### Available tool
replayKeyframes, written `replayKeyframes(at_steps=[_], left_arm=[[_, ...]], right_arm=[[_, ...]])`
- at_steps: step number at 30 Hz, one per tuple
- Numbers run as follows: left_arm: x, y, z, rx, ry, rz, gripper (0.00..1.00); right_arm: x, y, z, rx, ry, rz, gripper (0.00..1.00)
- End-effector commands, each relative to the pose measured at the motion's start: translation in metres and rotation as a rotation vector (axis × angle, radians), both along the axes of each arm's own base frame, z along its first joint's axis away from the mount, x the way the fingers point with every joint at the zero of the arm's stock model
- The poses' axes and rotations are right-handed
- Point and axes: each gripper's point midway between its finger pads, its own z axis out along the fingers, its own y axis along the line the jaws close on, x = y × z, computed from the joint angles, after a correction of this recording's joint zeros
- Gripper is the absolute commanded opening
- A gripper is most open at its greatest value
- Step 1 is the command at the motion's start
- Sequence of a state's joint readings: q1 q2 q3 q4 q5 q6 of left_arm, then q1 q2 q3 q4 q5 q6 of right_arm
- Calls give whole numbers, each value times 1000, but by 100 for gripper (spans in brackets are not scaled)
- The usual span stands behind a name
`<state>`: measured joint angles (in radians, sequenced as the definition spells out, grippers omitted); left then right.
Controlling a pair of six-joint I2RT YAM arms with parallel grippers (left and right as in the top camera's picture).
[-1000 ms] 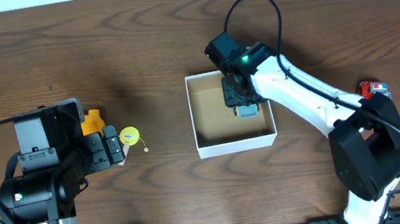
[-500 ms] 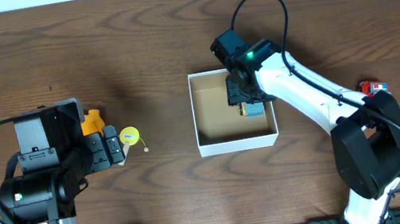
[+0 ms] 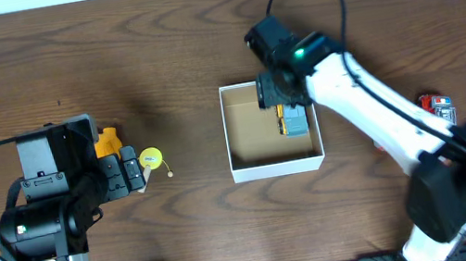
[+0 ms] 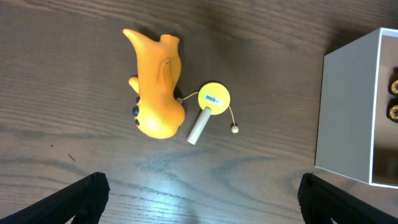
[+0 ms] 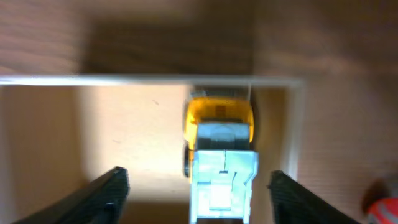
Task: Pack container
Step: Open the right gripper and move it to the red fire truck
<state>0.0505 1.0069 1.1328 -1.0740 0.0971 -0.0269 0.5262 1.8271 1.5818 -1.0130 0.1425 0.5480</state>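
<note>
Container, small square lidless white-walled box w/ tan cardboard floor (image 3: pixel 253 137), sits mid-table, a bit R of centre. Inside it, tight against the R wall, lies a toy truck w/ yellow cab and light-blue body (image 3: pixel 292 120). R gripper (image 5: pixel 196 176) hangs over the box's far R corner, fingers (image 5: pixel 106 190) spread wide either side of the truck, not touching it: released, holding nothing. L gripper (image 4: pixel 202 180) likewise spread apart, empty, hovering over the dark wood-grain table (image 4: pixel 74 37) well L of the box. Under it: orange-yellow animal-shaped toy (image 4: pixel 155 102), and just beside that a small yellow disc on a white stick w/ thin cord (image 4: pixel 213 98). Small red toy car (image 3: pixel 435 103) sits on the table well R of the box.
</note>
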Motion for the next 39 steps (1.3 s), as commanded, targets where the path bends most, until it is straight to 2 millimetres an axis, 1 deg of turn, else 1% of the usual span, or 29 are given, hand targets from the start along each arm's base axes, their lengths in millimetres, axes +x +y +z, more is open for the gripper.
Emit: replayKeyframes(at_steps=[1, 3, 4, 5, 7, 9, 10, 12, 13, 14, 15, 17, 19, 21, 26, 29, 33, 39], left_arm=[[1, 1, 6, 0, -16, 12, 98], [1, 1, 6, 0, -16, 12, 98], [1, 1, 6, 0, -16, 12, 98], [1, 1, 6, 0, -15, 12, 98], [1, 1, 6, 0, -16, 12, 98], [1, 1, 6, 0, -16, 12, 98], [1, 1, 6, 0, -16, 12, 98], [1, 1, 6, 0, -16, 12, 98], [1, 1, 6, 0, -16, 12, 98], [1, 1, 6, 0, -16, 12, 98], [1, 1, 6, 0, -16, 12, 98], [1, 1, 6, 0, -16, 12, 98], [1, 1, 6, 0, -16, 12, 98], [1, 1, 6, 0, -16, 12, 98], [1, 1, 6, 0, -16, 12, 98], [1, 1, 6, 0, -16, 12, 98], [1, 1, 6, 0, -16, 12, 98], [1, 1, 6, 0, -16, 12, 98]], right_arm=[[11, -18, 80, 58, -178, -22, 85], [10, -41, 103, 74, -216, -85, 95], [7, -60, 113, 83, -227, -143, 99], [5, -77, 120, 87, -234, -191, 99], [-3, -117, 130, 82, -235, -297, 99], [-16, -165, 136, 62, -219, -421, 99], [-22, -183, 136, 52, -206, -467, 99], [-39, -226, 132, 12, -156, -561, 99], [-45, -238, 130, 2, -137, -589, 99], [-53, -255, 124, -11, -104, -626, 99], [-59, -268, 118, -20, -79, -641, 99], [-67, -286, 104, -35, -40, -660, 99], [-75, -300, 87, -46, -1, -678, 99], [-78, -307, 68, -49, 30, -647, 99], [-83, -307, 16, -56, 92, -491, 99], [-85, -308, -11, -80, 104, -411, 99], [-83, -309, -30, -101, 91, -355, 99], [-83, -310, -46, -102, 83, -355, 99]])
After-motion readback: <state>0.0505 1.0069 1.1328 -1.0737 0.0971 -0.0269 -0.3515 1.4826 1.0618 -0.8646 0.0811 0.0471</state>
